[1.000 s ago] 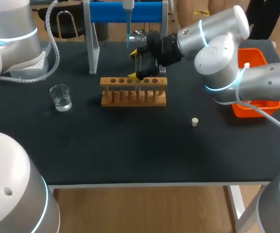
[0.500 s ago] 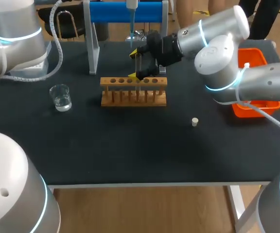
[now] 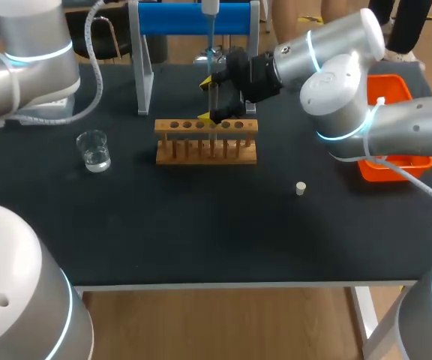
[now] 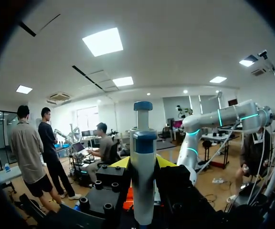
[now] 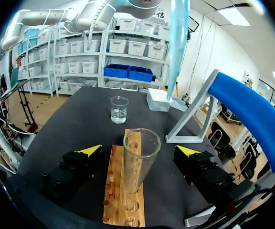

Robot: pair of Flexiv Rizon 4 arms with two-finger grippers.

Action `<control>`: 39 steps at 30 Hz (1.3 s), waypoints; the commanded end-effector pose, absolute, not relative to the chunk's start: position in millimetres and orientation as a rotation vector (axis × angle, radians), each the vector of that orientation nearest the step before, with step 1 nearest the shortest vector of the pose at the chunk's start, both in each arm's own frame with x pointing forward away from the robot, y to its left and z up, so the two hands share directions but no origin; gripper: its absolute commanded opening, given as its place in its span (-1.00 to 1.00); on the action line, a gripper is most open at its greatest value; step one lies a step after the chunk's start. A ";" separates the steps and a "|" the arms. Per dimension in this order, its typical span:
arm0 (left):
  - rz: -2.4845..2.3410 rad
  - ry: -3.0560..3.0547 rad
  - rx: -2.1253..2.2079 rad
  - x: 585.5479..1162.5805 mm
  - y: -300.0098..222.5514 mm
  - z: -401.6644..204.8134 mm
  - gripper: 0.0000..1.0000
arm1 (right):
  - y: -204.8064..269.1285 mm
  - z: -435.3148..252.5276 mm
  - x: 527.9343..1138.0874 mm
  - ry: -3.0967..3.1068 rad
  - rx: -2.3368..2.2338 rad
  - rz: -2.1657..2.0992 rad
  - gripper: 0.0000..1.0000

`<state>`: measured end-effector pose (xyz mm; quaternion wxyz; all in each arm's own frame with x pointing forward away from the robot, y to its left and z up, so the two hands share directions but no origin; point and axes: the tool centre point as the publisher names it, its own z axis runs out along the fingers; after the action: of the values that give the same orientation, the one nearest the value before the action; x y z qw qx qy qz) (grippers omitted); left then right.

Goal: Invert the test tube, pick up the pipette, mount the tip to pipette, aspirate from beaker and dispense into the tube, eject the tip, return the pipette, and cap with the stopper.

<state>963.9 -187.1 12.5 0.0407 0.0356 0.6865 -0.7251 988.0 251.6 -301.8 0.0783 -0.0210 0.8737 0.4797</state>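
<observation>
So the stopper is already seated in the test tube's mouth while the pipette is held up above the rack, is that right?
Not quite: the stopper lies on the table, apart from the rack, as the head view shows; the mouth of the test tube is open. The pipette is indeed held up above the rack.

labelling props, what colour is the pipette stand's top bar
Blue. The pipette stand's top bar shows best in the head view.

Items counted: one wooden rack (image 3: 206,141), one test tube (image 5: 140,157), one beaker (image 3: 94,151), one stopper (image 3: 301,188), one pipette (image 4: 143,162), one pipette tip (image 5: 175,43), one orange bin (image 3: 396,161), one blue stand (image 3: 193,19). Two arms: left arm (image 3: 28,64), right arm (image 3: 336,67).
</observation>
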 end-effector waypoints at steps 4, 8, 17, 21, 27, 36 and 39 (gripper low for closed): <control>-2.235 2.093 0.120 965.9 -187.9 8.3 -1.00 | 251.6 -301.4 988.7 2.620 -0.064 1.433 1.00; -2.241 2.091 0.115 964.9 -188.2 6.3 -1.00 | 251.6 -301.4 988.7 2.620 -0.064 1.433 1.00; -2.249 2.086 0.110 961.8 -190.2 3.0 -1.00 | 251.6 -301.4 988.7 2.620 -0.064 1.433 1.00; -2.255 2.084 0.105 960.5 -190.6 1.2 -1.00 | 251.6 -301.4 988.7 2.620 -0.064 1.433 1.00; -2.260 2.080 0.099 959.3 -190.4 -1.4 -1.00 | 251.6 -301.4 988.7 2.620 -0.064 1.433 1.00; -2.266 2.080 0.092 959.4 -190.4 -4.6 -1.00 | 251.6 -301.4 988.7 2.620 -0.064 1.433 1.00; -2.265 2.084 0.090 959.5 -190.7 -5.8 -1.00 | 251.6 -301.4 988.7 2.620 -0.064 1.433 1.00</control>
<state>959.9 -190.6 -5.3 0.0305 0.0291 0.6773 -0.7345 988.0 251.6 -301.9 0.0783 -0.0210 0.8737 0.4797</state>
